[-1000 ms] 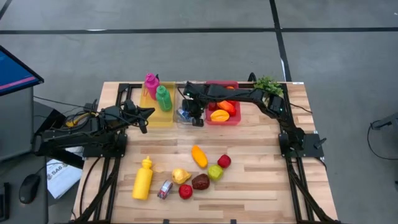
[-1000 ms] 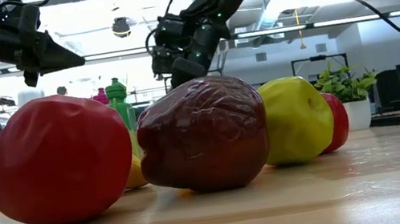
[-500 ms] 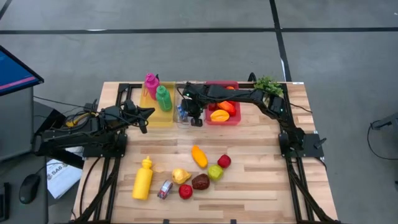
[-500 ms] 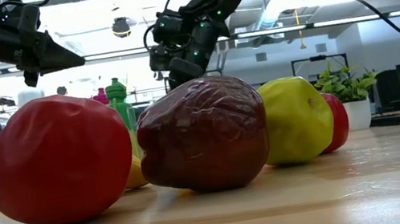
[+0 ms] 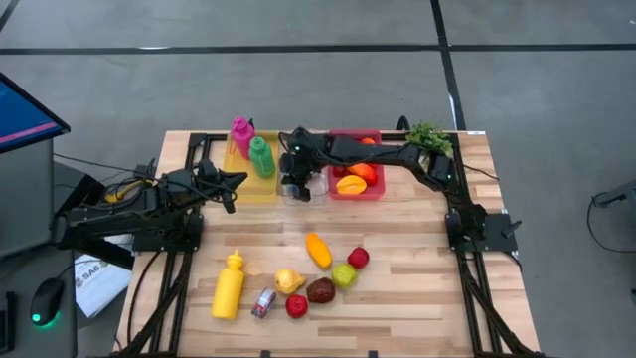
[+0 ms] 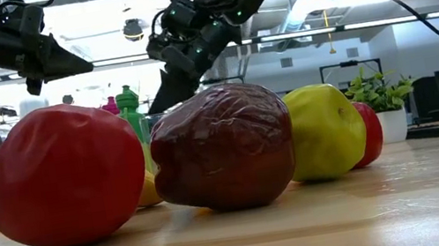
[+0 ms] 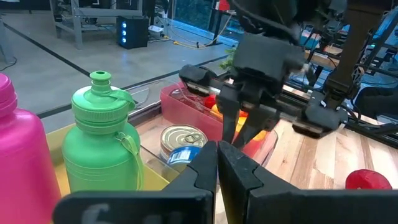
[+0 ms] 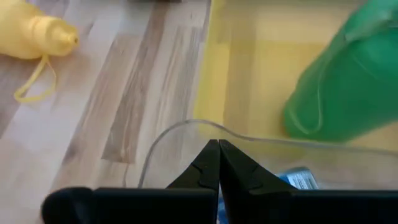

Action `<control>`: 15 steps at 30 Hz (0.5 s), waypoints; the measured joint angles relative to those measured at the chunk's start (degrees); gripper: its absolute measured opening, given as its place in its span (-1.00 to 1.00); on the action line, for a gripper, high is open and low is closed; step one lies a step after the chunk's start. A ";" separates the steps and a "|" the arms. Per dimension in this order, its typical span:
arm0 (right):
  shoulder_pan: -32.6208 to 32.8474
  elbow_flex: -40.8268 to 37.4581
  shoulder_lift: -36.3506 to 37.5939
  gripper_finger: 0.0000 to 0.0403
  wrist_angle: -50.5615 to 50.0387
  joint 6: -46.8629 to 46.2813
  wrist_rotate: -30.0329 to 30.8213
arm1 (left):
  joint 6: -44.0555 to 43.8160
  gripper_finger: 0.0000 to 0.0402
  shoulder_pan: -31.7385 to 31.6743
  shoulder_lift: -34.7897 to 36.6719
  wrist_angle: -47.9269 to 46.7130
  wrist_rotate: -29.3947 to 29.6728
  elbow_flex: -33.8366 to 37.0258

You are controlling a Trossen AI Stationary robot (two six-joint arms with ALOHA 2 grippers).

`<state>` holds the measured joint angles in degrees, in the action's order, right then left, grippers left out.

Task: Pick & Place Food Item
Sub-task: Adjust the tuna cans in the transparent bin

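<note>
Now | my right gripper – fingers together, empty – above clear bin at table's far edge, can inside, blue label unreadable | my left gripper closed near left edge | loose food near front edge: dark red fruit | wood-plank table, grey floor

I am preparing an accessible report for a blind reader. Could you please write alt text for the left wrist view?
The right gripper hangs with its fingers shut over a tin can in a clear tray, beside a red bin holding orange and red food. A green bottle and a pink bottle stand in a yellow bin; the left gripper is shut.
</note>
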<state>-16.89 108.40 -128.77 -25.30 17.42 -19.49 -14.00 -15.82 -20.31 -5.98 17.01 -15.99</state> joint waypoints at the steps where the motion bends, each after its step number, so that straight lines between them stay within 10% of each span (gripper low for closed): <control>1: 0.26 0.04 -0.62 -1.00 0.35 0.52 0.04 | 0.00 -0.99 0.00 0.00 0.00 -0.01 0.00; 15: 1.01 0.00 -1.62 -1.00 -9.52 1.36 13.37 | 0.01 -0.99 0.00 0.00 0.00 -0.07 0.02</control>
<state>-15.88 108.40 -130.38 -34.82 18.78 -6.12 -13.99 -15.82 -20.31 -5.98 16.93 -15.97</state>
